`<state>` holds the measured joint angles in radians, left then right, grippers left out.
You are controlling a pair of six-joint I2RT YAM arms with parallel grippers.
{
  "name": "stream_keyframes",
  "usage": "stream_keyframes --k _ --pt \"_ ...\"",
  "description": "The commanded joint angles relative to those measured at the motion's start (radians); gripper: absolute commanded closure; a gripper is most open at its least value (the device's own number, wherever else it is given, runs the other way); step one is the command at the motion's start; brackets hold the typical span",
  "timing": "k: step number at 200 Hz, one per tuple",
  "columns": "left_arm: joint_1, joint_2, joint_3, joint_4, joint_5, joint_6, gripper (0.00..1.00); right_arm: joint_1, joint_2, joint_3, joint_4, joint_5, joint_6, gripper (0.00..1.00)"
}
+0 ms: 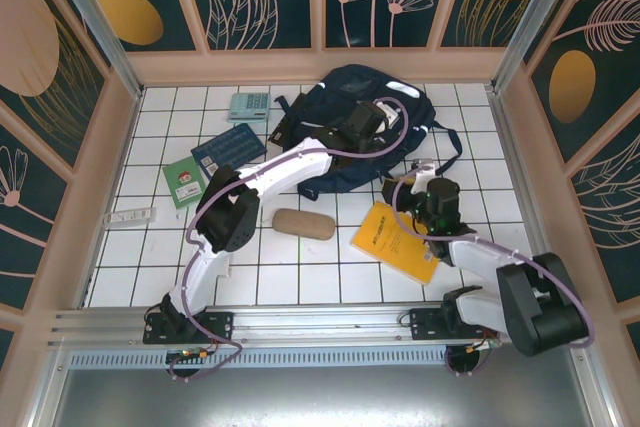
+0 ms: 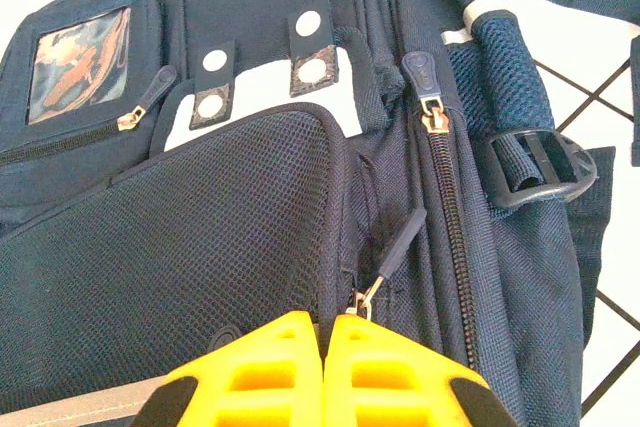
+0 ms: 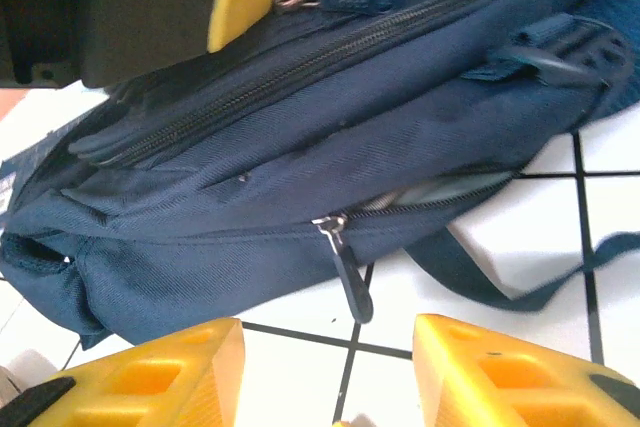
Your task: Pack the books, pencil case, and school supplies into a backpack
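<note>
Packing judged not yet begun: backpack seen at far centre of surface, main zipper shut. Yellow book, pencil case, blue book, green book, calculator, white packet laid outside. Left end effector closed at zipper pull; right end effector held open before side pull.

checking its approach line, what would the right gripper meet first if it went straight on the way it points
Probably the dark zipper pull, which hangs just ahead, in line with the gap of the open right gripper. Behind it is the backpack, its lower side. Depth is hard to judge.
</note>
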<state>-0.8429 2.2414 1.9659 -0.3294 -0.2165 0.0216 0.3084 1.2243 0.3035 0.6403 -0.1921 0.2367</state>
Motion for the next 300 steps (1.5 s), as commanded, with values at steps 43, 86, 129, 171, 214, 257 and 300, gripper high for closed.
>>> stream_keyframes --k 43,86,129,171,214,257,300 --pt "0.028 -0.072 0.013 0.041 -0.029 -0.025 1.00 0.019 0.235 0.185 -0.041 -0.034 -0.126 0.63" --pt "0.044 -0.080 0.028 0.037 -0.023 -0.044 1.00 0.051 0.290 0.195 -0.047 0.024 -0.125 0.62" --pt "0.054 -0.077 0.053 0.024 -0.008 -0.061 1.00 0.115 0.319 0.207 -0.053 0.139 -0.132 0.61" --pt "0.055 -0.079 0.056 0.020 -0.001 -0.072 1.00 0.130 0.351 0.223 -0.028 0.190 -0.127 0.65" --pt "0.058 -0.076 0.070 0.011 -0.001 -0.094 1.00 0.143 0.373 0.219 0.024 0.162 -0.140 0.95" --pt "0.065 -0.033 0.140 -0.031 -0.005 -0.149 1.00 0.197 0.285 0.111 0.153 0.159 -0.150 1.00" --pt "0.067 0.038 0.248 -0.087 0.002 -0.198 1.00 0.273 0.244 0.096 0.168 0.162 -0.172 1.00"
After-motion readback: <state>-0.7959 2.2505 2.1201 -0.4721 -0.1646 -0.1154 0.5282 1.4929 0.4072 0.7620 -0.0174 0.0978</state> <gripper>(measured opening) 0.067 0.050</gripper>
